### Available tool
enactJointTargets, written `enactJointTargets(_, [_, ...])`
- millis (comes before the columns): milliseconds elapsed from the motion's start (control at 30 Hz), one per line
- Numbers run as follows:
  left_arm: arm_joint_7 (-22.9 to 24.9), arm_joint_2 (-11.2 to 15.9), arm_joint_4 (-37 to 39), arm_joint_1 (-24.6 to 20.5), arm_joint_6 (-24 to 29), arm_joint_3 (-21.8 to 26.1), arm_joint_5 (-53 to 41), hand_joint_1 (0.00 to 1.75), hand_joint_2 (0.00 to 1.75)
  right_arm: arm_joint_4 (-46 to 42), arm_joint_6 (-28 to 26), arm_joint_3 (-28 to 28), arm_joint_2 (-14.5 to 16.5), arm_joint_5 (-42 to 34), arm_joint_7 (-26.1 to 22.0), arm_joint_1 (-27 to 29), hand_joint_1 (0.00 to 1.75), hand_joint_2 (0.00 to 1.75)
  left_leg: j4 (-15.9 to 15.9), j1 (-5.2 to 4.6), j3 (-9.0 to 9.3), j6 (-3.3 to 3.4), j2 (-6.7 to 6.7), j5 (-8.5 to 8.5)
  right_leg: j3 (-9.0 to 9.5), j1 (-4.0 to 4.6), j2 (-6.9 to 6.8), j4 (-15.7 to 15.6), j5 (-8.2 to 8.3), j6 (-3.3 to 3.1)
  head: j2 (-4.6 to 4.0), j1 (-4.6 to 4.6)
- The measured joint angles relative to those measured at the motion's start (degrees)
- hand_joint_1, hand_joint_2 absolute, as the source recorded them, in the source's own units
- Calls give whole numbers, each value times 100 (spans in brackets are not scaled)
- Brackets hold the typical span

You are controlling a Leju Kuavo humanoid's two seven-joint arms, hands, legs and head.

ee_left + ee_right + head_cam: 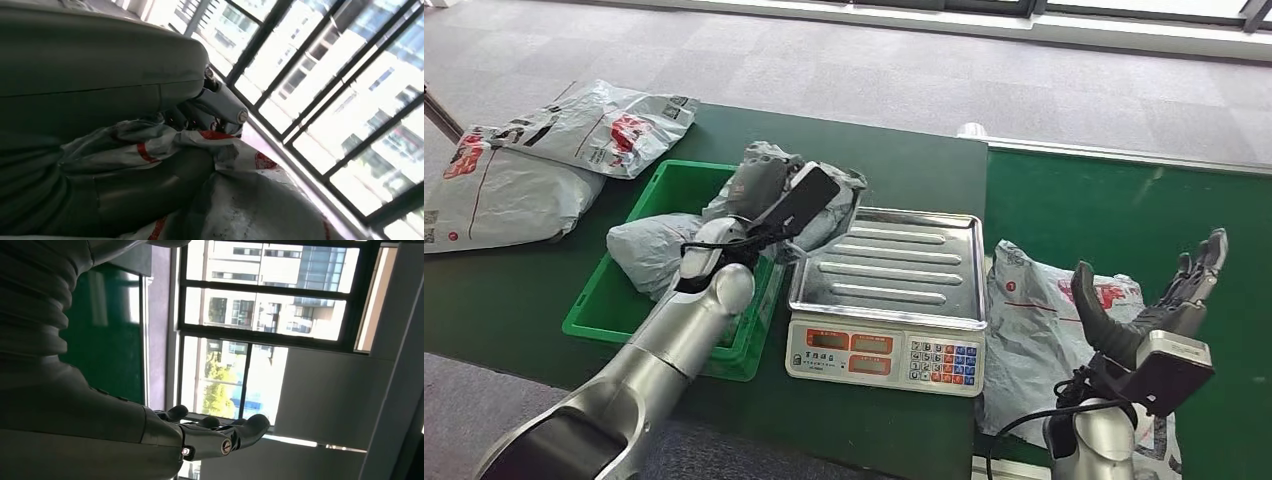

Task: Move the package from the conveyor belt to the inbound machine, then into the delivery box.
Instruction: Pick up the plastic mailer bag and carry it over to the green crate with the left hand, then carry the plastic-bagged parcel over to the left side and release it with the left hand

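Left robot hand point(759, 190) gripping grey package point(824, 205) above green bin point(674, 190), frame centre-left; right robot hand point(1159, 300) wide, empty, lower right.

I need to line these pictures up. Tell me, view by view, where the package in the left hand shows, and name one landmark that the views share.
Head view: grey package held by the left hand above the green bin, left of the scale.
Left wrist view: crumpled grey and red package fills the lower part, against the left hand.
Right wrist view: not in it.
Shared landmark: the window frames appear in both wrist views.
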Motion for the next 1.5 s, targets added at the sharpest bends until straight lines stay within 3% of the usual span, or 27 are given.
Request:
enactJointTargets(200, [-143, 541, -1468, 331, 110, 1038, -15, 166, 175, -335, -29, -103, 0, -94, -55, 500, 0, 175, -7, 1, -2, -3, 1, -2, -4, 1, 1, 1, -7, -8, 0, 0])
enactJointTargets(400, [-281, 969, -1940, 712, 116, 1608, 37, 166, 175, -452, 14, -187, 0, -170, -103, 728, 0, 175, -7, 1, -5, -6, -3, -1, -6, 1, -2, 1, -8, -10, 0, 0])
enactJointTargets(500, [-305, 1039, -2025, 780, 117, 1699, 38, 86, 175, -462, 14, -189, 1, -169, -105, 742, 0, 175, -6, -1, -6, -6, -5, 0, -5, -1, -3, 1, -6, -9, 0, 0])
enactJointTargets(533, [-306, 1054, -2046, 793, 126, 1719, 36, 45, 175, -463, 14, -190, 1, -169, -105, 745, 0, 175, -6, -1, -6, -6, -4, 0, -5, -2, -2, 1, -5, -9, 0, 0])
enactJointTargets(633, [-293, 1109, -2093, 849, 172, 1780, 28, 0, 175, -466, 16, -190, 0, -169, -103, 747, 0, 175, -6, -2, -5, -6, -3, 0, -4, -2, -2, 0, -5, -9, 0, 0])
enactJointTargets(933, [-254, 1284, -2061, 1134, 109, 1948, -90, 0, 175, -445, 113, -190, -1, -158, 5, 636, 0, 175, -7, 1, -6, -8, -2, 1, -7, 2, -1, 1, -5, -10, 0, 0])
enactJointTargets(1333, [-187, 1320, -1723, 1220, 29, 1978, -432, 0, 175, -262, 153, -188, -4, -98, 156, 474, 0, 175, -6, 1, -8, -8, -4, 1, -6, 0, -2, 1, -5, -10, 0, 0])
enactJointTargets(1500, [-377, 1320, -1714, 1322, 282, 2000, -224, 0, 175, -226, 192, -188, -24, -111, 210, 459, 0, 175, -7, 1, -8, -9, -3, 0, -6, 1, -2, 1, -5, -10, 0, 0])
